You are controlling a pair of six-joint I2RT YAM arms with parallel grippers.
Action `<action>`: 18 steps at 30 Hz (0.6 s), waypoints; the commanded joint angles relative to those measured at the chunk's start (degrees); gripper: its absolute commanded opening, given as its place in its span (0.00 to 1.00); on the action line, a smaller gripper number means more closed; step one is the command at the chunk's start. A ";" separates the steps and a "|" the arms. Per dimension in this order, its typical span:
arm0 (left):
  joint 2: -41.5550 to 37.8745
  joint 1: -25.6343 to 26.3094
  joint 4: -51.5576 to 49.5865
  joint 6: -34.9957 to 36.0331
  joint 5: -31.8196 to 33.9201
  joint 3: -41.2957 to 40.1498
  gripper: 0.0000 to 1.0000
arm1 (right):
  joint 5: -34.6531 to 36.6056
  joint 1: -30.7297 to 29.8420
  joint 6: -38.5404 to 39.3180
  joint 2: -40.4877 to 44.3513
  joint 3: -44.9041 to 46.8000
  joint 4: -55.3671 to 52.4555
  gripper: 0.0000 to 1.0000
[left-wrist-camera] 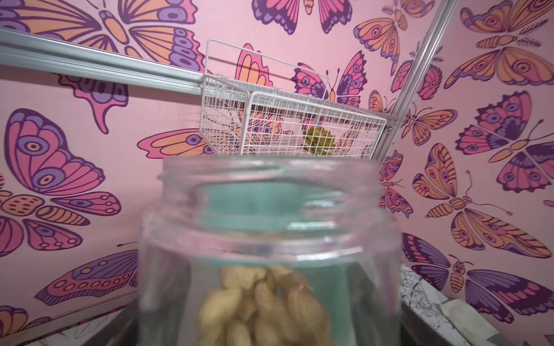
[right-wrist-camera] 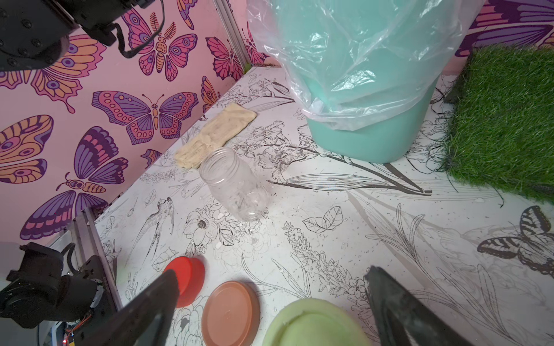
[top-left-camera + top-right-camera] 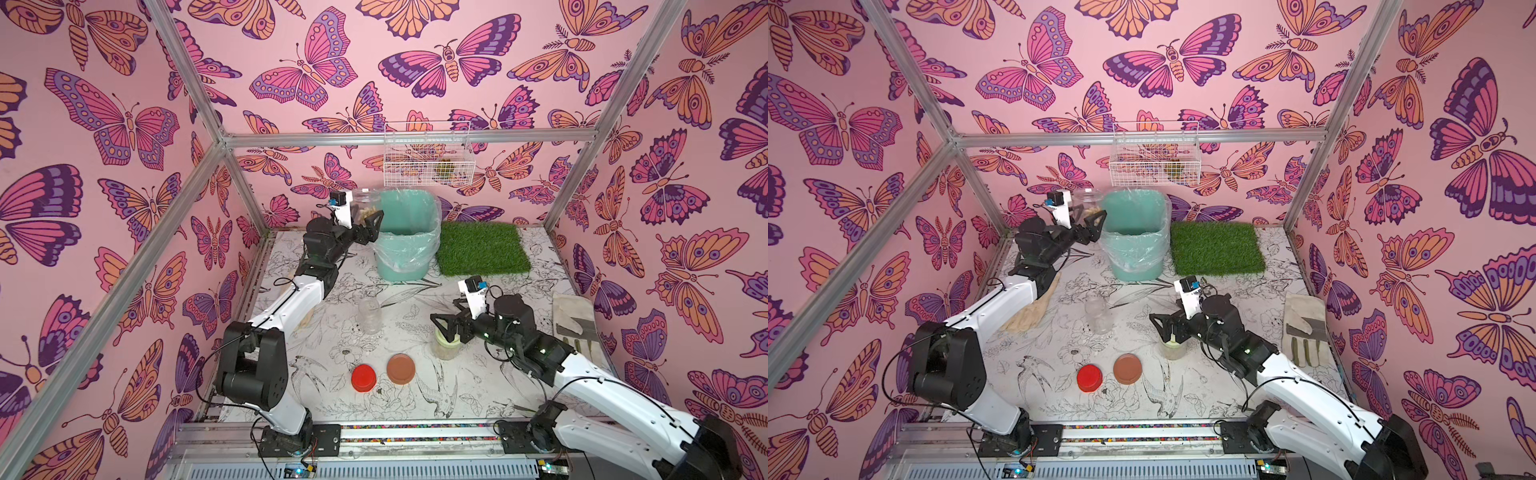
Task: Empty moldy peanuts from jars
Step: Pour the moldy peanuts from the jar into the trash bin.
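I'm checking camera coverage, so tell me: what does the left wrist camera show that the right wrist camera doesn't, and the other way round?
Left wrist only: the lidless clear plastic jar holding pale peanuts, and the white wire basket. Right wrist only: an empty clear jar, the round red lid, brown lid, light green lid and green grass mat. Both: the pink butterfly wallpaper and flower-printed tabletop.

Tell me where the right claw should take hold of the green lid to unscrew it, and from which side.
Grip the green lid by its round side rim, coming straight down from above. Its jar stands upright, so the lid lies flat on top, and the open right claw hangs over it with a finger on either side.
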State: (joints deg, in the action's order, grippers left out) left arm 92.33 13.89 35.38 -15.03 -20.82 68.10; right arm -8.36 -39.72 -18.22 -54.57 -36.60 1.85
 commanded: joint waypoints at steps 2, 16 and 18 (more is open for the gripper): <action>-2.99 -0.20 12.75 -6.15 -4.70 -1.14 0.00 | -0.95 0.62 -0.90 -0.79 -2.32 -0.72 0.99; -6.03 1.21 -31.01 42.81 0.49 14.01 0.00 | -1.93 0.61 -0.20 -1.00 -2.16 -0.52 0.99; -4.71 2.32 -36.23 51.74 3.76 17.88 0.00 | -1.61 0.61 -0.13 -0.82 -1.92 -0.62 0.99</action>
State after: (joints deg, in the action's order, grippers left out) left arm 88.20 14.85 8.27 18.31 -21.65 80.93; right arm -9.93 -39.72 -18.20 -55.72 -37.06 1.89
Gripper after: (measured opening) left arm 0.872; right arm 0.991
